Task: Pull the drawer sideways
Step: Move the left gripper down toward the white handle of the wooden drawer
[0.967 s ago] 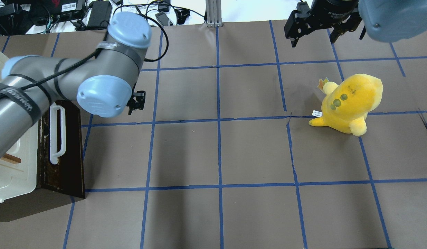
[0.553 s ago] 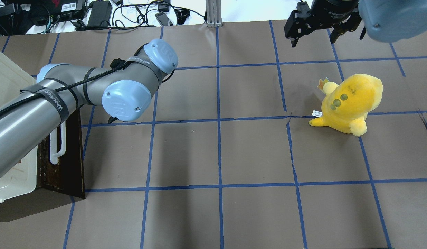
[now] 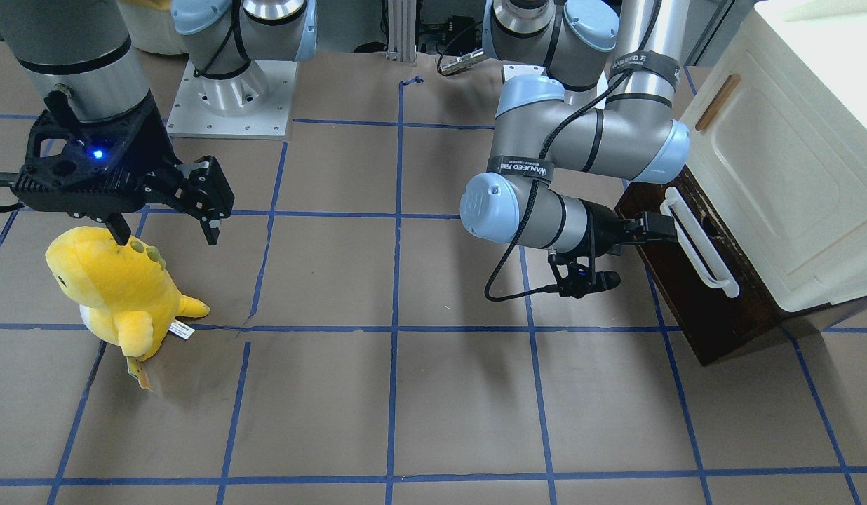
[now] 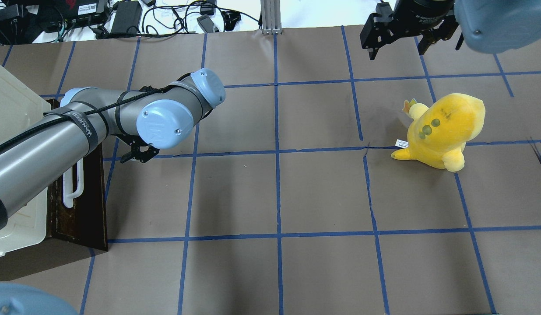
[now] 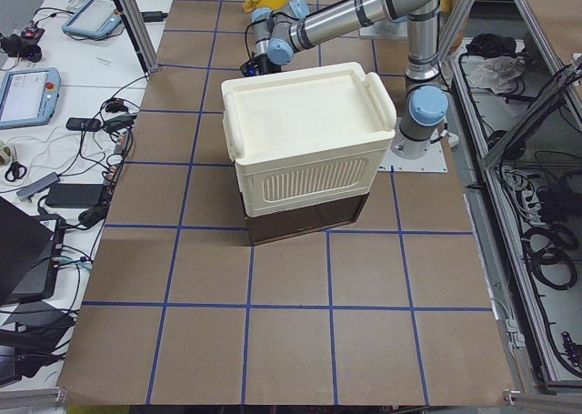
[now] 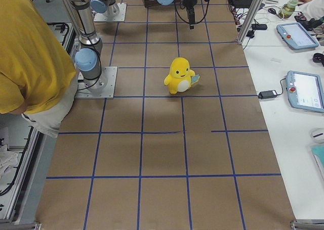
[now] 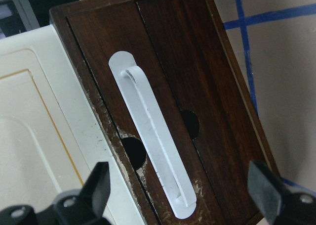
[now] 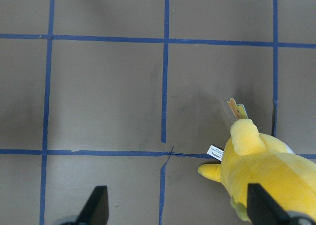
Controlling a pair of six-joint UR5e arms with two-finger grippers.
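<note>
The drawer has a dark brown wooden front and a long white bar handle, and sits under a cream cabinet. It also shows in the overhead view and in the exterior left view. My left gripper is open and empty, pointing at the drawer front close to the handle's end. In the left wrist view the handle lies between the spread fingertips. My right gripper is open and empty, far from the drawer.
A yellow plush toy sits on the brown paper under my right gripper, seen also in the right wrist view. The cream cabinet stands on the table's left half. A person in a yellow shirt stands by the robot base.
My left arm has swung round and lowered, bringing its gripper to face the drawer front near the handle. The right arm and the plush have not moved.
</note>
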